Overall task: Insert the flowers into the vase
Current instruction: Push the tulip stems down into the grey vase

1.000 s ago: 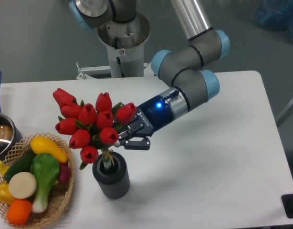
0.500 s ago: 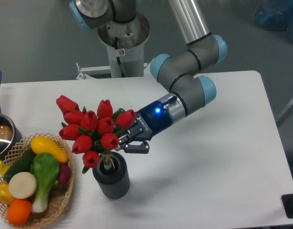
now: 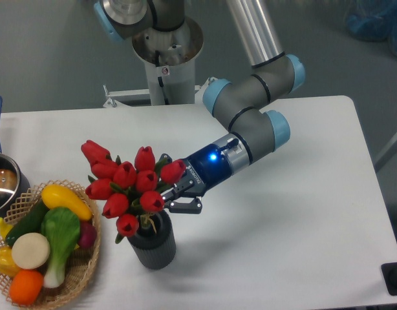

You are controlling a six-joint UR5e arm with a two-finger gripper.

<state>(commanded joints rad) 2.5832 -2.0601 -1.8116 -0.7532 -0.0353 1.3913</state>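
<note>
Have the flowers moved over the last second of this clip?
Yes. The flowers have sunk lower into the vase, which stayed put; the lowest bud now nearly meets its rim. The end effector came down with them.

arm angled down-left, hand (image 3: 173,195) low, fingers closed

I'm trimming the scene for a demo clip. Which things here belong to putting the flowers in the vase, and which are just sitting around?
Part of the job:
- flowers, stems in the vase mouth
- vase
- gripper, at the bunch's right side

Just lying about:
- wicker basket of toy vegetables
- steel pot at the left edge
</note>
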